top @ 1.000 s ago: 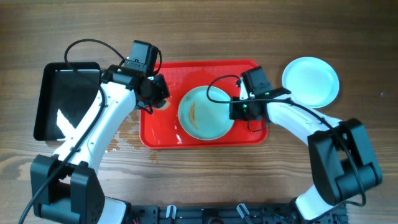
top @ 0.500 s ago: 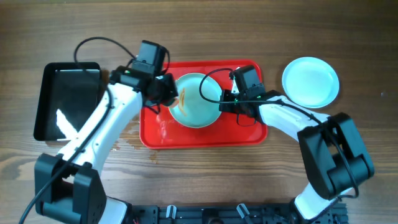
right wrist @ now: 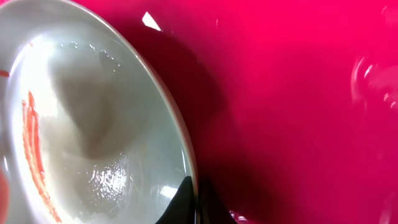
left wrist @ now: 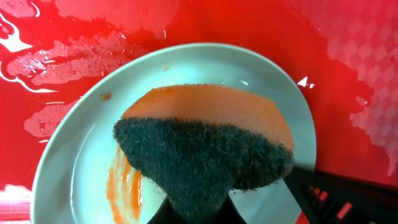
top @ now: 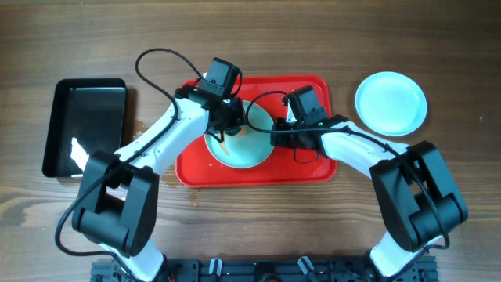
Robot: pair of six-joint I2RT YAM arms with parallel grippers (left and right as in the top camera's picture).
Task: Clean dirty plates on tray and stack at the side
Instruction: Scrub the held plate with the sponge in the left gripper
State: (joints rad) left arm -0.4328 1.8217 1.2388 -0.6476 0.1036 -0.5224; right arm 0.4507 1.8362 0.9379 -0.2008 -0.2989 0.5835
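Observation:
A dirty plate [top: 249, 153] lies on the red tray [top: 313, 168], with orange-brown streaks [left wrist: 124, 180] on its inside. My right gripper [top: 279, 134] is shut on the plate's right rim [right wrist: 186, 155], one finger inside and one outside. A shadow lies under that rim. My left gripper [top: 230, 125] is shut on a sponge [left wrist: 205, 149] with an orange body and a dark scouring face. The sponge hangs over the middle of the plate [left wrist: 81, 155], to the right of the streaks. A clean plate [top: 391, 103] rests on the table to the right of the tray.
A glossy black tray [top: 84, 125] sits at the far left. Water films and droplets [left wrist: 74, 53] lie on the red tray's floor [right wrist: 298, 93]. Wet patches mark the wood [top: 160, 168] beside the tray's left edge. Cables loop above both wrists.
My left arm swung right from the tray's left edge, bringing the sponge over the plate. The right gripper moved the plate left across the tray.

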